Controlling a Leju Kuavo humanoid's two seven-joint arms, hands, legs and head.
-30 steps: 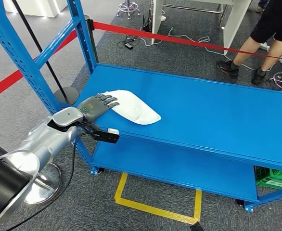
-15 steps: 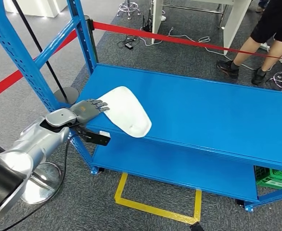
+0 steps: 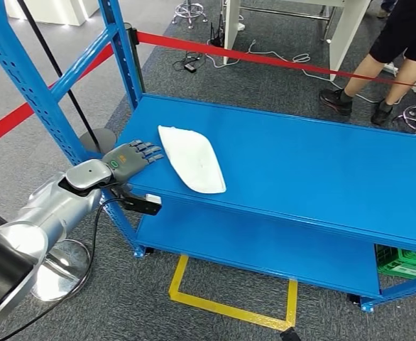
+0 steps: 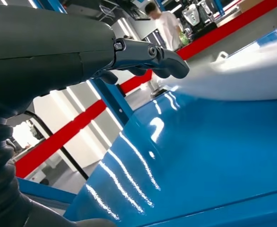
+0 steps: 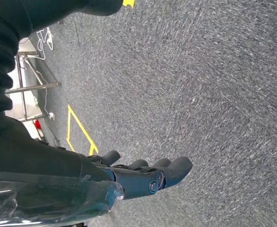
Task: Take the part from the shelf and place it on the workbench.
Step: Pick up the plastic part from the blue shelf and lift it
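Note:
The part (image 3: 192,160) is a flat white tapered piece lying on the top blue shelf board (image 3: 313,163), near its front left corner. My left hand (image 3: 130,158) reaches over that corner with its fingers stretched out and holds nothing. Its fingertips end right at the part's near edge, and I cannot tell whether they touch it. In the left wrist view the fingers (image 4: 148,54) point at the blurred white part (image 4: 244,75) above the glossy blue board (image 4: 187,161). My right hand (image 5: 144,175) hangs over grey carpet, fingers straight and apart, holding nothing.
Blue perforated uprights (image 3: 123,50) frame the shelf's left end. A lower shelf board (image 3: 259,245) lies beneath, with a green crate (image 3: 404,263) at its right. Red barrier tape (image 3: 259,58) runs behind, where a person's legs (image 3: 393,64) stand. Yellow floor marking (image 3: 233,309) lies in front.
The left hand had its fingers on the part and tipped it up. The part now lies flat again, turned more front-to-back, and the hand has drawn back slightly to the left.

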